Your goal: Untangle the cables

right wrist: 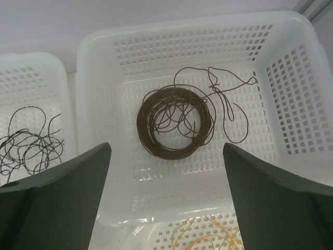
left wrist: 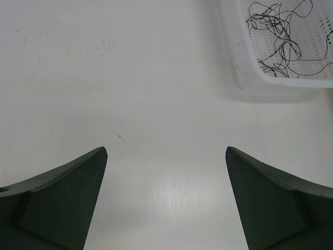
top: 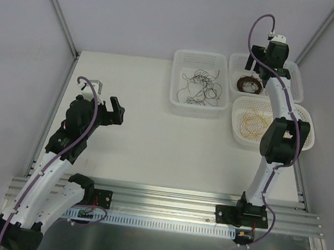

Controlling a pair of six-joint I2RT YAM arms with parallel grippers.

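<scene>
Up top, three baskets on the right hold the black cables, a brown coil and the yellow cables. Left cam: my left fingers are spread wide over the tabletop, holding nothing. Right cam: my right fingers gape open above the brown coil.

No legible text, no labels, brand marks, numbers or signs readable in any view

2 white arms; black joints; purple hoses
</scene>
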